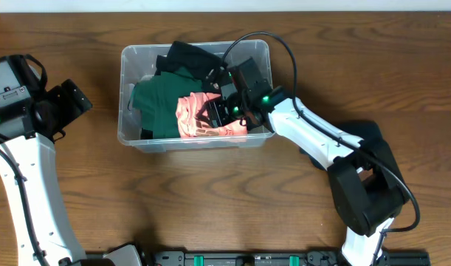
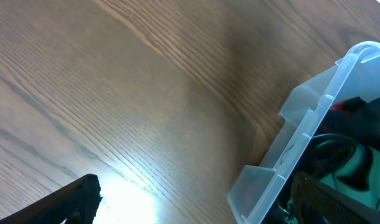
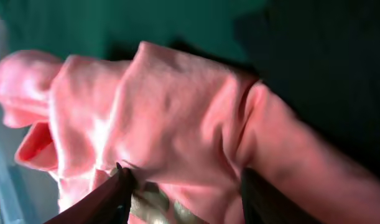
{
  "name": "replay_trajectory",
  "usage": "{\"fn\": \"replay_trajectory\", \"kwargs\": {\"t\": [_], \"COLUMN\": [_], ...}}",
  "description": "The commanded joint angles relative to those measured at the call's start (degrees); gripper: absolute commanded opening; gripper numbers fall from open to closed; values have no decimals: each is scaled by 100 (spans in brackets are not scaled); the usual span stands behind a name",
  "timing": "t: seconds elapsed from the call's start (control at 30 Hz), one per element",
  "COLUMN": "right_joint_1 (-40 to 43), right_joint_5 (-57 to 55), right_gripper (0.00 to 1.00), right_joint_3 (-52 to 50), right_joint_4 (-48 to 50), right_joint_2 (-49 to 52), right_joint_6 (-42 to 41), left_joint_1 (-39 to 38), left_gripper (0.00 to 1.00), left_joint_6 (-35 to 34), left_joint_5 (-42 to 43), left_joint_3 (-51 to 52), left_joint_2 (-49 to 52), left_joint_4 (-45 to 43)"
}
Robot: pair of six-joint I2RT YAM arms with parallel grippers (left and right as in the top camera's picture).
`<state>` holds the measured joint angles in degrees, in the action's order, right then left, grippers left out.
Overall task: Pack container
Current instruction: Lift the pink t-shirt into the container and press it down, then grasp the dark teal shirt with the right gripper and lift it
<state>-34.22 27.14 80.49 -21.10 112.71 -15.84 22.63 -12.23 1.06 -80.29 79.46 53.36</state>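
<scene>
The container [image 1: 129, 137] sits mid-desk [image 1: 210, 207] toward the far edge, holding green cloth [image 1: 159, 103], pink cloth [image 1: 192, 118] and black cloth [image 1: 184, 55]. The wrist and overhead views show the right gripper [image 3: 186, 199] with its jaws astride a pink fold; I cannot tell if they grip it. The left gripper [image 1: 74, 103], at the left edge, has its jaws released.

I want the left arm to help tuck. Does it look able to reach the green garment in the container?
Probably yes. The container is open-topped, bare table lies between it and the left gripper, and the green garment sits at its near side, clear of the right gripper on the pink garment.
</scene>
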Motion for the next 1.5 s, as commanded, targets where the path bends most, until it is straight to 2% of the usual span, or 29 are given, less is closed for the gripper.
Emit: {"fn": "replay_trajectory", "kwargs": {"t": [0.0,0.1,0.33,0.4,0.57,0.6,0.67,0.83,0.93,1.17,1.47], "right_joint_1": [81,203,848,1259,2903,3239,3976,5313,5799,6288,6319], "right_joint_5": [-627,-568,-634,-815,-1043,-1040,-1019,-841,-566,-461,-195], "right_gripper": [55,57,72,80,88,92,99,99,99,99,97], "right_joint_3": [-55,-39,-35,-35,-35,-35,-37,-39,-39,-39,-39], "right_joint_4": [-356,-632,-1165,-1360,-2061,-2190,-2538,-3237,-3495,-3611,-3731], "right_joint_2": [210,-129,-2015,-2500,-3180,-3185,-3097,-2400,-1818,-518,748], "right_joint_6": [308,378,433,409,389,398,634,1838,2461,2730,2994], "left_joint_1": [17,17,17,17,17,17,17,17,17,17,17], "left_gripper": [98,98,98,98,98,98,98,98,98,98,98], "left_joint_6": [-55,-55,-55,-55,-55,-55,-55,-55,-55,-55,-55], "left_joint_5": [-68,-68,-68,-68,-68,-68,-68,-68,-68,-68,-68], "left_joint_3": [-28,-28,-28,-28,-28,-28,-28,-28,-28,-28,-28], "left_joint_2": [22,22,22,22,22,22,22,22,22,22,22], "left_joint_4": [-2,-2,-2,-2,-2,-2,-2,-2,-2,-2,-2]}}
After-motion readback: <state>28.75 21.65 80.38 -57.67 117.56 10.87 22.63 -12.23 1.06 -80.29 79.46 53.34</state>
